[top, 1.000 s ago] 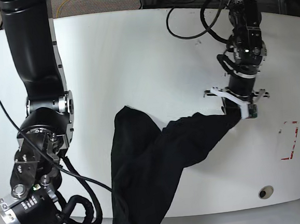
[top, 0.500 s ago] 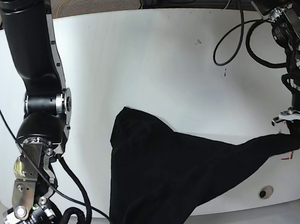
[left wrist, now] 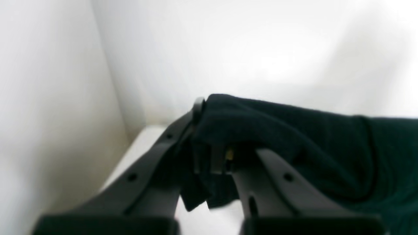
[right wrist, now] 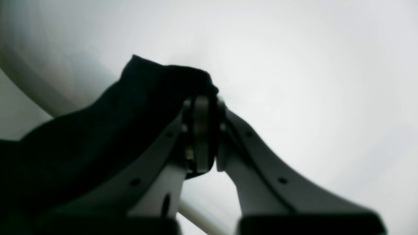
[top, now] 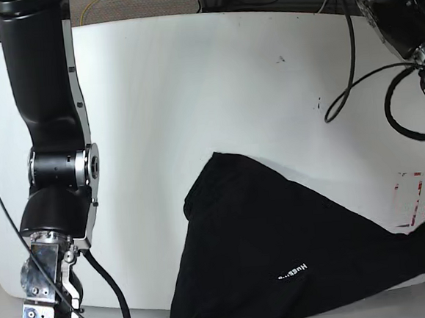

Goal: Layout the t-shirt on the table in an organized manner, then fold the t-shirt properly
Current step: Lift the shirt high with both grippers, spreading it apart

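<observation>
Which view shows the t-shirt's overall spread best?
The base view: the t-shirt stretches across the table. Each wrist view shows only a bunched bit clamped in the left gripper or right gripper.

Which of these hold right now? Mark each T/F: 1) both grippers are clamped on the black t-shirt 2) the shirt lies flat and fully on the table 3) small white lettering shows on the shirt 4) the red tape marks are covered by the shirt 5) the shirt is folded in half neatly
1) True. The left gripper and the right gripper each pinch a bunch of the t-shirt.
2) False. It is stretched in a rough triangle, and its lower part hangs over the near edge of the table.
3) True. White lettering shows near the lower middle.
4) False. The red tape marks lie bare beside the cloth.
5) False. It is bunched and creased, not folded.
</observation>
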Tool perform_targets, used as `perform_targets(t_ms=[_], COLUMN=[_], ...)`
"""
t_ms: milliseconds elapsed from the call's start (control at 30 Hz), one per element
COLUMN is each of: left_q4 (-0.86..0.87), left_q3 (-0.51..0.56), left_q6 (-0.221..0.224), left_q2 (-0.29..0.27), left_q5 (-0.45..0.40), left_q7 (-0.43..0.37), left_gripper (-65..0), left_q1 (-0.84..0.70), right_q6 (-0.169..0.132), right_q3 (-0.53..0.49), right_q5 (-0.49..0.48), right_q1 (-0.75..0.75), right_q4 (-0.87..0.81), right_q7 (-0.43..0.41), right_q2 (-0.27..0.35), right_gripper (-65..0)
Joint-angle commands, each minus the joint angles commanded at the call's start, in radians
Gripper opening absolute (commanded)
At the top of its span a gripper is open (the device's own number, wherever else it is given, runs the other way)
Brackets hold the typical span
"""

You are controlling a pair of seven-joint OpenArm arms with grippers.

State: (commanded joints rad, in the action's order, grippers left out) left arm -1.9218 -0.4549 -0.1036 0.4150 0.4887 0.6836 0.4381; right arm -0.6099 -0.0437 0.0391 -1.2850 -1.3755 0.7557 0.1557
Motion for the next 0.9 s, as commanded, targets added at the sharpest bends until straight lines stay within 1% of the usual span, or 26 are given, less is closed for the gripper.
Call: perform_targets(t_ms=[33,133,200,233,367,500,633,700,733,900], left_q4=[0.002,0.003,0.018,0.021,0.054,0.097,0.129,0.152,0.166,0.180], left_q3=[0.002,0.008,0.038,0.046,0.083,0.109,0.146,0.160,0.166,0.170], left_q6=[0.000,0.000,0.000,0.000,0.000,-0.003,-0.003,-0.005,-0.005,-0.005], left_q2=[0.011,0.026,0.029,0.034,0.086,0.095,0.126,0.129,0.129,0.129], left_q5=[0.000,0.000,-0.002,-0.002,-0.002,-0.002,0.000,0.002,0.002,0.002], left_q7=[0.012,0.017,0.017,0.017,0.014,0.012,0.012,0.012,0.012,0.014], left_gripper=[-63.9,-63.9,-63.9,-63.9,-63.9,-63.9,-63.9,-63.9,-63.9,-63.7], left_q1=[0.035,0.094,0.153,0.167,0.273,0.368,0.459,0.488,0.499,0.502], right_q6=[0.000,0.000,0.000,0.000,0.000,0.000,0.000,0.000,0.000,0.000], right_q3=[0.000,0.000,0.000,0.000,0.000,-0.002,-0.002,-0.002,-0.002,0.000], right_q5=[0.000,0.000,0.000,0.000,0.000,0.000,0.000,0.002,0.002,0.002], right_q1=[-0.018,-0.020,-0.020,-0.020,-0.020,-0.020,-0.020,-0.020,-0.020,-0.020], right_q4=[0.025,0.063,0.100,0.106,0.138,0.138,0.137,0.137,0.135,0.132], right_q7=[-0.006,-0.034,-0.051,-0.052,-0.054,-0.054,-0.048,-0.048,-0.048,-0.046], right_q2=[0.000,0.000,0.000,0.000,0.000,0.002,0.006,0.015,0.029,0.057], right_gripper=[-64.4,-64.4,-64.4,-64.4,-64.4,-64.4,-64.4,-64.4,-64.4,-64.4])
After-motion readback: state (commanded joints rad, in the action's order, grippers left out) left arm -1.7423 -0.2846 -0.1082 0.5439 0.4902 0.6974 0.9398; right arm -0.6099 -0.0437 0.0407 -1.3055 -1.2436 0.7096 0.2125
